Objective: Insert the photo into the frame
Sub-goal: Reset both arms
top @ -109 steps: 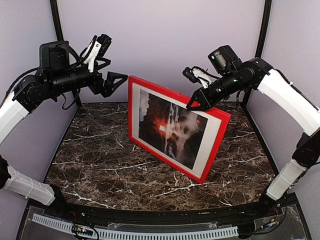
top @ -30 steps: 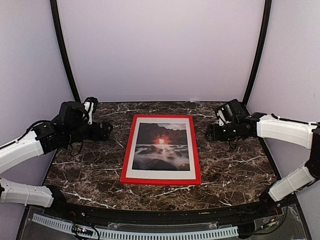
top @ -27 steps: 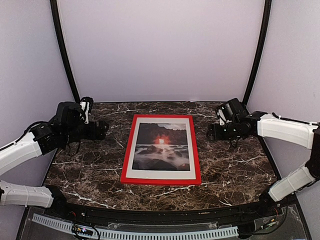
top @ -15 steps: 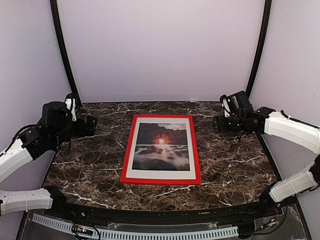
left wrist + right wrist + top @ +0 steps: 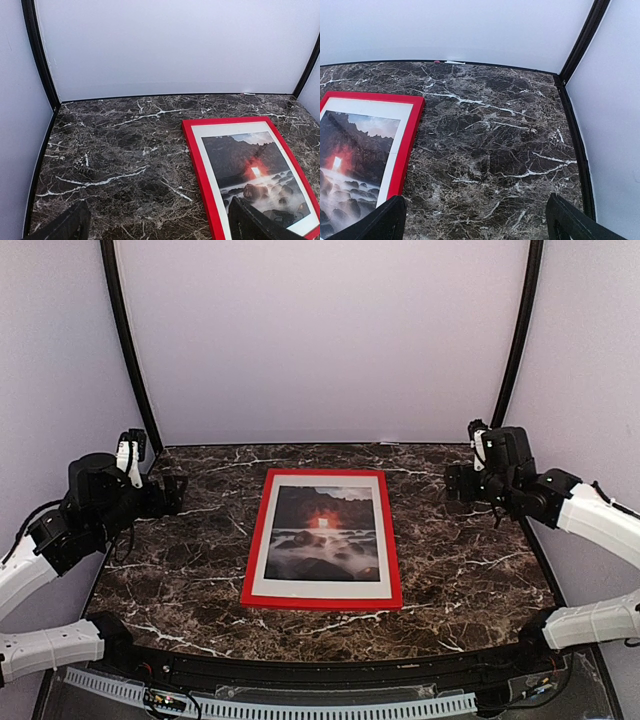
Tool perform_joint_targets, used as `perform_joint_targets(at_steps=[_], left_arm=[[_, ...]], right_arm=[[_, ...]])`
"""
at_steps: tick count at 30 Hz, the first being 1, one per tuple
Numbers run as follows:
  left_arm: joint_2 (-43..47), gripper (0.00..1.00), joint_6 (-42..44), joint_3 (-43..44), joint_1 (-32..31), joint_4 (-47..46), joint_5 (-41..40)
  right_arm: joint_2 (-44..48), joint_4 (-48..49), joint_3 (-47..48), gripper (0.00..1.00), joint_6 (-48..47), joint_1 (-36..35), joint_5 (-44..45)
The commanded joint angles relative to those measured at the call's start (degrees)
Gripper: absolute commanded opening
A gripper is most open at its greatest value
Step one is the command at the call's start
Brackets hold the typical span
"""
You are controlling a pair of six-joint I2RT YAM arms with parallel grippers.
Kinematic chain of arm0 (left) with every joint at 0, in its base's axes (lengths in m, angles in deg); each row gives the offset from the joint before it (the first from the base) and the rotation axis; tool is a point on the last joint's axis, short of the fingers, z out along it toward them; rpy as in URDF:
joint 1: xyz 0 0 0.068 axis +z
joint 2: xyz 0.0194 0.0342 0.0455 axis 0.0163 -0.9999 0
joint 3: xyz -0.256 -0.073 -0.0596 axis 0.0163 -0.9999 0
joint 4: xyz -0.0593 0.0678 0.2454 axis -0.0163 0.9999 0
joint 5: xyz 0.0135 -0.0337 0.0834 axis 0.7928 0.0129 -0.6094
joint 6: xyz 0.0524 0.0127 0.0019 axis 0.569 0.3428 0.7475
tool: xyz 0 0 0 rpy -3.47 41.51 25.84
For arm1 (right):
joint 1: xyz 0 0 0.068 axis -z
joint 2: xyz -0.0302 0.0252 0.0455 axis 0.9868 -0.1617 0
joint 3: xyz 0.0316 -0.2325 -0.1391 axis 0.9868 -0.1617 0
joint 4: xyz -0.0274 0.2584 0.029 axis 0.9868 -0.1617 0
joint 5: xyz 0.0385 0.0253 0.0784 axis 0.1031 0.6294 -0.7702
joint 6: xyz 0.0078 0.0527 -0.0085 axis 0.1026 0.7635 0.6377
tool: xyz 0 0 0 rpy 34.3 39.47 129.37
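Currently the dark landscape photo with a red-orange glow (image 5: 322,533) is sitting inside the thin red rectangular frame (image 5: 320,603), lying flat mid-table on the dark marble tabletop (image 5: 180,560). Left gripper (image 5: 172,494) and right gripper (image 5: 452,488) are hovering either side, well apart from it, jaws spread wide, gripping nothing.

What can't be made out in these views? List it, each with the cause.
- The frame back: all views; it lies face up on the table.
- The frame's near end: left wrist view, cut by the bottom edge; the left end effector covers part of the photo.
- Most of the frame: right wrist view, cut by the left and bottom edges.
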Motion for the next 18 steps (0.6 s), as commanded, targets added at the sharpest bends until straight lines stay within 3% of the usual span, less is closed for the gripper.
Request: perform_joint_targets(at_steps=[1, 18], left_arm=[[2.44, 0.99, 0.75, -2.53, 0.34, -3.50, -0.34], [7.97, 0.99, 2.79, -4.27, 0.33, -3.40, 1.83]], right_arm=[[4.35, 1.26, -3.09, 0.99, 0.73, 0.13, 1.73], [13.62, 1.34, -5.99, 0.99, 1.09, 0.13, -4.03]])
